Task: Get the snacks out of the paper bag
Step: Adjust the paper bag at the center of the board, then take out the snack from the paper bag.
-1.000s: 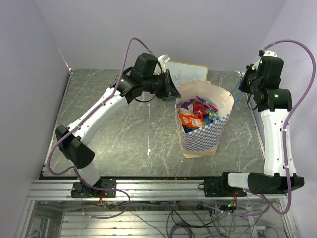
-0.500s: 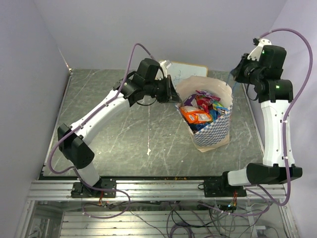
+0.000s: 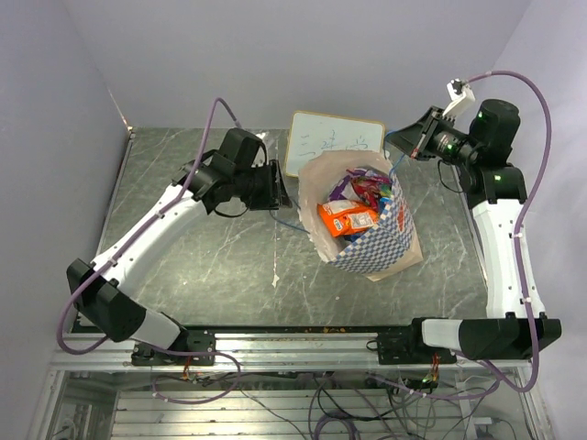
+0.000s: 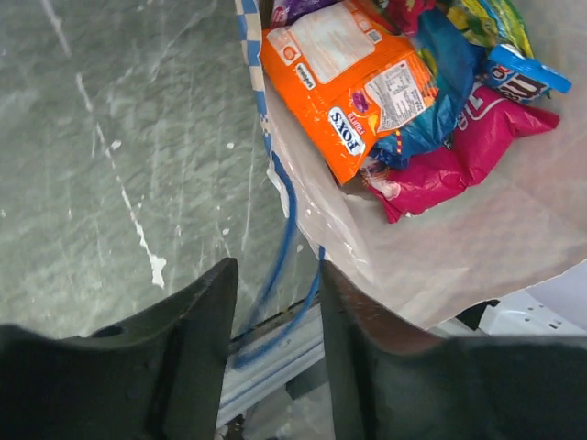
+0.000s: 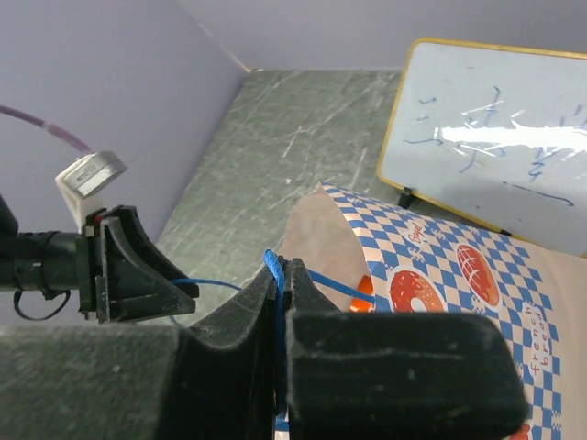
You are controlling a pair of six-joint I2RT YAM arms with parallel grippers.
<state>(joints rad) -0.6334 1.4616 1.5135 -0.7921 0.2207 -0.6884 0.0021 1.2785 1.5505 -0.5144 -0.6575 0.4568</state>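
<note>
Pinching a blue handle, the right gripper is holding the bag open. The left gripper is hanging parted and empty, a cord loose between its fingers. Snacks are lying just ahead, inside. Next, probably: reaching in for the orange packet.

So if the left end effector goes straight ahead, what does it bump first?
Probably the blue cord handle, which hangs between the open fingers of the left end effector. Just past it comes the paper bag wall. Depth is hard to judge.
</note>
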